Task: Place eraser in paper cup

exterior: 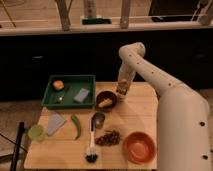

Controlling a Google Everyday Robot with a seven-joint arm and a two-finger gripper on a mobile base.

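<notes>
My gripper (121, 91) hangs at the back of the wooden table, just right of and slightly above the dark brown bowl (113, 96). It is opening by a small tan and dark piece, the eraser (121, 92), which is mostly hidden by the fingers. A cream-white thing that looks long and narrow (104, 103) sits inside the brown bowl, down and to the left of the gripper and apart from it.
A green tray (70, 79) at back left holds an orange, a grey-blue block (81, 95) and a small utensil. In front are a metal cup (98, 119), a brush (91, 150), a green pod (76, 125), a grey sheet (55, 123), a light green cup (35, 132), dark grapes (109, 138) and an orange bowl (139, 146).
</notes>
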